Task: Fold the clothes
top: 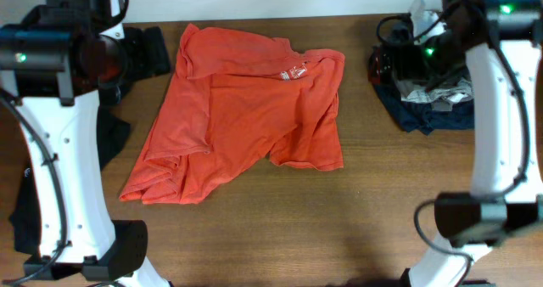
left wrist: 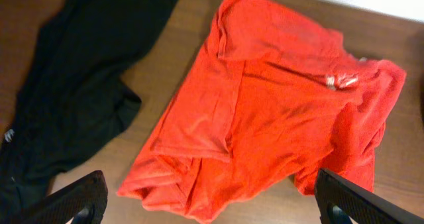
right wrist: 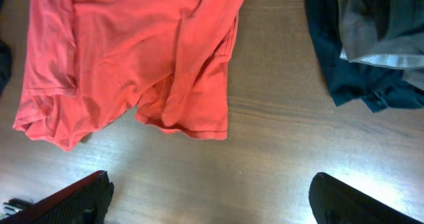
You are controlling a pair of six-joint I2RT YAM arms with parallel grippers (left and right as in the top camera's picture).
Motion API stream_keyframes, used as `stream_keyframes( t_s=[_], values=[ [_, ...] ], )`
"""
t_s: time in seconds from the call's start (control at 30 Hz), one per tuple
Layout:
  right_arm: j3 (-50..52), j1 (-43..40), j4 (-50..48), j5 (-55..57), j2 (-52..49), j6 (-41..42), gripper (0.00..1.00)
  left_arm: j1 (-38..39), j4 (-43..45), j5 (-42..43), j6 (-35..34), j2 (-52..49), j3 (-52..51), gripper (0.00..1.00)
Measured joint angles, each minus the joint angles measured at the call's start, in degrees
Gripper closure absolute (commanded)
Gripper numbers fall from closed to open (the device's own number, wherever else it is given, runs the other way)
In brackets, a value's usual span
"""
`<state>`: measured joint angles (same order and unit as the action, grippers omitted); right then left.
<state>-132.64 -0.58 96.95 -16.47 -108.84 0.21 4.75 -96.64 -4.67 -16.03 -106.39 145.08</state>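
Note:
The clothes here are chiefly an orange-red T-shirt [top: 246, 117] lying rumpled and partly doubled over in the middle of the wooden table, with its white neck label [top: 291, 71] near the far edge. A black garment [left wrist: 73, 85] lies to its left. In the left wrist view my left gripper [left wrist: 213, 207] hovers open above the shirt's near hem [left wrist: 218, 184], both fingers wide apart and holding nothing. My right gripper [right wrist: 212, 204] is open too, over to the right of the shirt. Neither gripper touches fabric.
A pile of dark navy and grey clothes [top: 428, 100] sits at the back right, also showing in the right wrist view [right wrist: 364, 45]. The black garment lies on the table's left side [top: 114, 138]. The arm bases stand at the front left and front right.

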Motion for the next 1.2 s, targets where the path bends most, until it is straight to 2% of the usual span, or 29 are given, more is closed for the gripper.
stream_keyframes(
  t_s=[0.2,0.37,0.57,0.83,1.0,1.2],
  values=[
    [10.58,3.17,0.04,1.70,7.61,1.11,0.01,1.84,0.04,0.13,-1.53,1.18,-12.00,0.01],
    [20.61,4.76,-3.32,2.32,10.21,1.36,0.01,2.25,0.92,-4.22,-7.06,3.58,-27.82,0.01],
    [25.75,4.81,-6.67,2.51,10.21,1.53,0.01,2.21,10.71,-6.95,-10.84,5.75,-44.22,0.01],
    [29.35,4.81,-7.04,2.51,10.23,1.55,0.01,2.21,26.23,-7.56,-12.13,6.01,-64.76,0.01],
    [32.41,4.81,-8.35,2.47,10.23,2.19,0.01,2.21,31.98,-6.23,-12.63,6.01,-72.43,0.01],
    [36.46,4.81,-12.94,0.42,10.23,2.95,0.01,1.01,36.54,-4.59,-12.57,6.01,-75.69,0.01]
  ],
)
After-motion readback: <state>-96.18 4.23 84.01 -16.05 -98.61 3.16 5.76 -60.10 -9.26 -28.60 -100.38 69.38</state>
